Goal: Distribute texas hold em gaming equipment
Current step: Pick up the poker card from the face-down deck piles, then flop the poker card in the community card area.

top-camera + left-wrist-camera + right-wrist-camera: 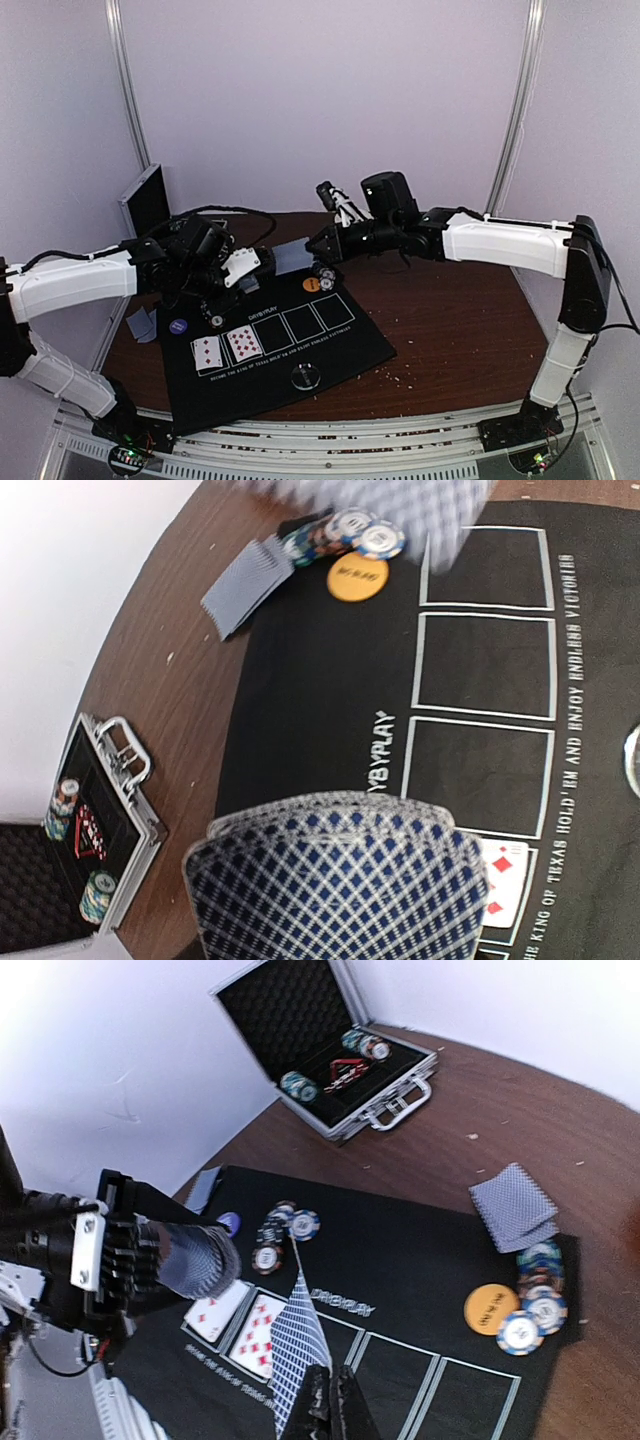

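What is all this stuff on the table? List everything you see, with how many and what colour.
Mat: one, black, table centre.
Face-up cards: two, red pips, in the mat's first two boxes.
Card piles: two, grey-blue backs, by the mat's far and left edges.
Deck: one, blue-checked backs, in left jaws.
Single card: one, same back, in right jaws.
Chips: striped, two clusters on mat, more in case; count unclear.
Orange disc, purple disc, clear disc: one each, on mat.
Case: one, silver, open, far left.
Left arm, right arm: white and black.
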